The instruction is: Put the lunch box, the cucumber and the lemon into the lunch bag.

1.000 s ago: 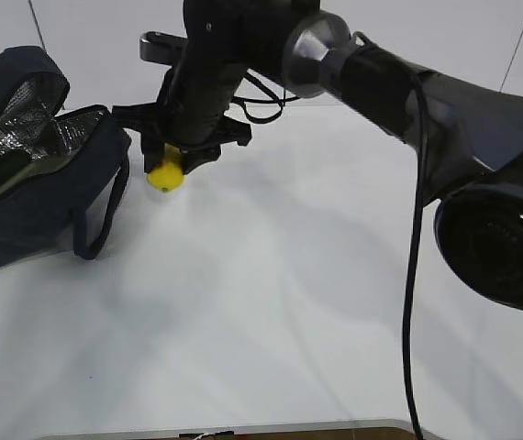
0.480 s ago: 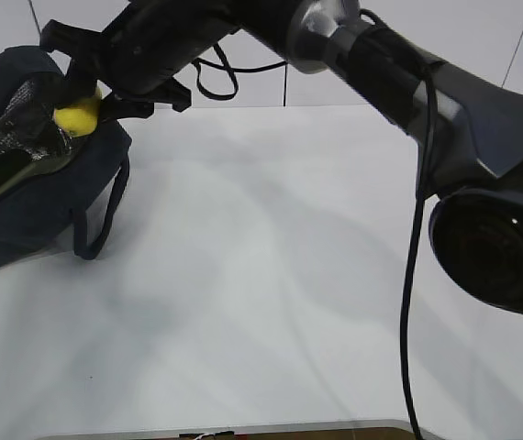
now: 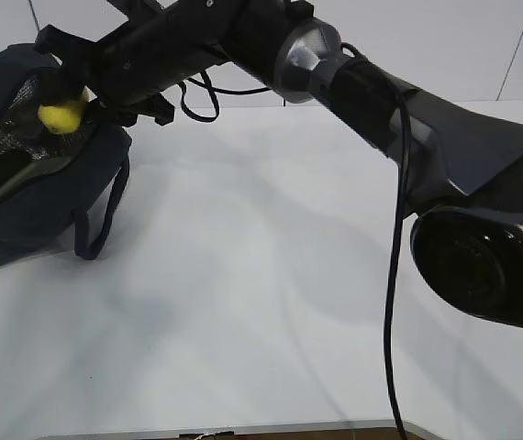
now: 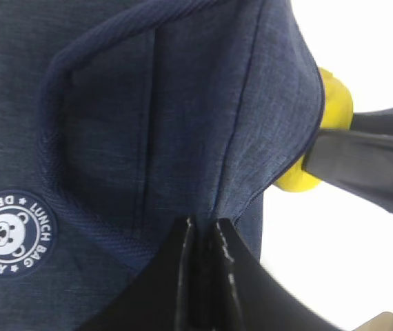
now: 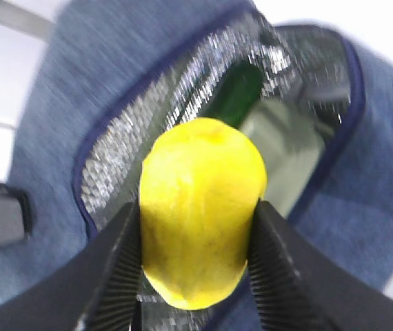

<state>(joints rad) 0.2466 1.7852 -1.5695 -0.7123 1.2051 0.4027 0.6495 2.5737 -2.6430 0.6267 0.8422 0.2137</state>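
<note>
Above the open mouth of the dark navy fabric lunch bag (image 3: 23, 174), the right gripper (image 5: 195, 276) clamps the smooth yellow oval lemon (image 5: 202, 210). The left gripper (image 4: 203, 238) pinches the bag's fabric. The bag lies on a white table (image 3: 261, 275).

Your right arm (image 3: 408, 119) is clad in dark grey and black shells, with a polished silver joint collar (image 3: 300, 57) midway along it and a bulky rounded black housing (image 3: 482, 275) at its base. A thin black cable (image 3: 395, 275) hangs loose beside it. Your jaws are matte black, and the right gripper (image 5: 193, 276) carries finely ribbed inner faces.
</note>
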